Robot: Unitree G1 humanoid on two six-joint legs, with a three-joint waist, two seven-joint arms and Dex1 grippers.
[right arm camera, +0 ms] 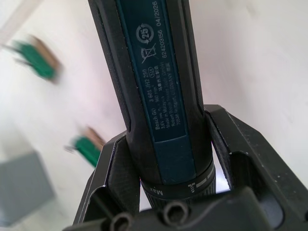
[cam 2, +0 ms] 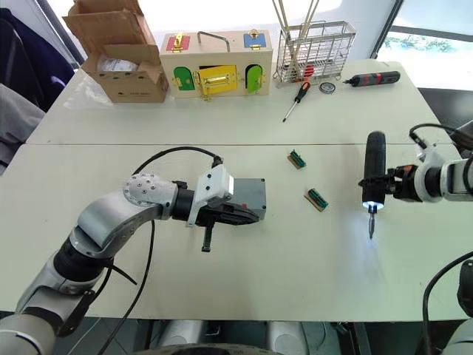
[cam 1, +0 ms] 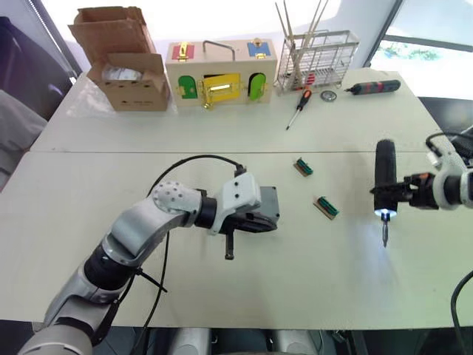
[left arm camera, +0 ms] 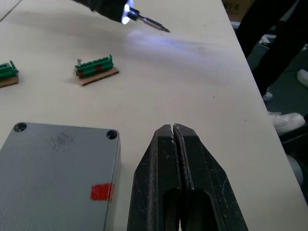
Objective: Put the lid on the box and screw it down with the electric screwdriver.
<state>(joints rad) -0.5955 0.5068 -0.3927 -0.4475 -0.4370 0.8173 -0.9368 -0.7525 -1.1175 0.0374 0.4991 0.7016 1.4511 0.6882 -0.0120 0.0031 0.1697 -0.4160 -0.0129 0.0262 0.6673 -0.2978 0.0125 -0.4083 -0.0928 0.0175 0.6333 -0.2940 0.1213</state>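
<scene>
The grey box (cam 1: 269,200) stands mid-table; in the left wrist view its broad face (left arm camera: 57,173) shows corner screw holes and a red mark. I cannot tell the lid apart from the box. My left gripper (cam 1: 272,224) hovers above the table by the box's near side, shut with nothing between its fingers (left arm camera: 190,159). Far to the right, my right gripper (right arm camera: 168,159) is shut on the thick black electric screwdriver (cam 1: 383,174). Its lit tip (cam 1: 383,215) and bit hang over bare table, apart from the box.
Two green terminal blocks (cam 1: 303,166) (cam 1: 326,207) lie between box and driver. At the back stand a cardboard box (cam 1: 126,63), a wooden box with coloured doors (cam 1: 220,74) and a wire rack (cam 1: 316,55), with a small hand screwdriver (cam 1: 299,107) and a black-and-red driver (cam 1: 373,87).
</scene>
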